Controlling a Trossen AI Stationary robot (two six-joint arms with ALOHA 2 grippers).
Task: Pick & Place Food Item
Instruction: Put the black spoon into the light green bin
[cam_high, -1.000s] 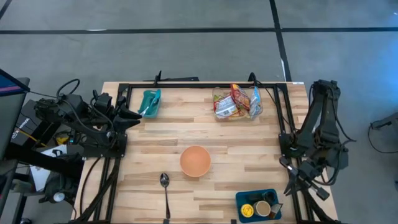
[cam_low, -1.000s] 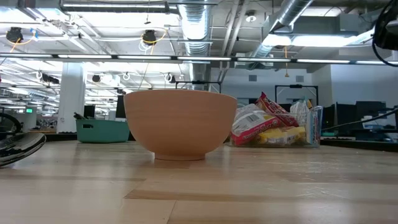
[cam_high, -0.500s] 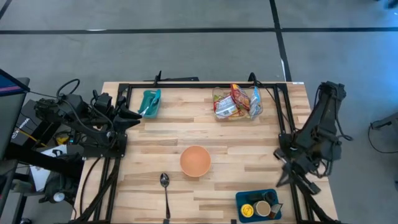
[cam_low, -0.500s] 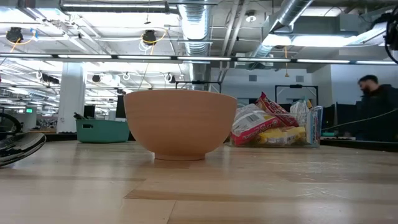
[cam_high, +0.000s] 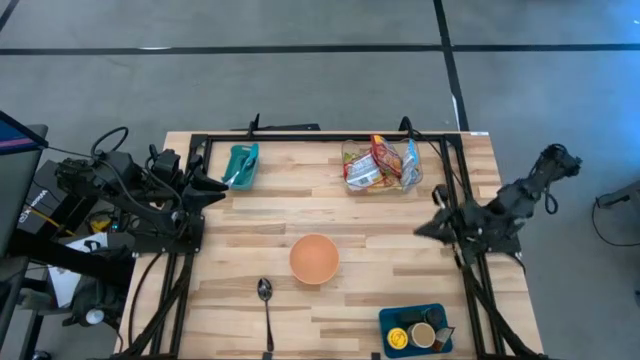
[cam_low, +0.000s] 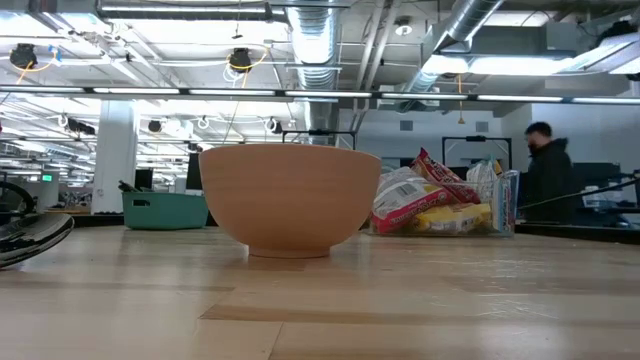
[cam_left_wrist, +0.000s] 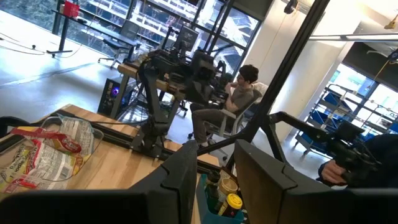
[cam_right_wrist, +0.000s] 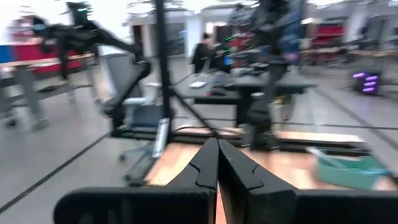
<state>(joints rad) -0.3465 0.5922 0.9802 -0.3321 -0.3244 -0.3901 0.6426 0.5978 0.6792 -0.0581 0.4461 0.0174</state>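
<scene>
I am a two-armed robot at a pale wooden butcher-block table (cam_high: 250, 215) edged by a black metal frame. My right gripper (cam_high: 422, 230) hangs over the table's right edge, its two dark fingers pressed together and holding nothing; it points inward toward the middle, which suggests I am swinging it back up to rest. My left gripper (cam_high: 222, 186) waits near the far left corner, its fingers a little apart and empty, beside a small teal plastic bin (cam_high: 241, 165). The food I must move, a heap of crinkly red, yellow and clear snack packets (cam_high: 380, 165), lies at the far edge right of centre, well apart from both grippers. A round terracotta-coloured bowl (cam_high: 314, 258) sits upright near the table's middle, open and apparently empty, so I judge it the likely destination. A metal spoon (cam_high: 266, 302) lies near the front edge, and a blue tray of small jars (cam_high: 412, 330) sits at the front right corner. A person (cam_low: 545, 180) stands in the room beyond.
</scene>
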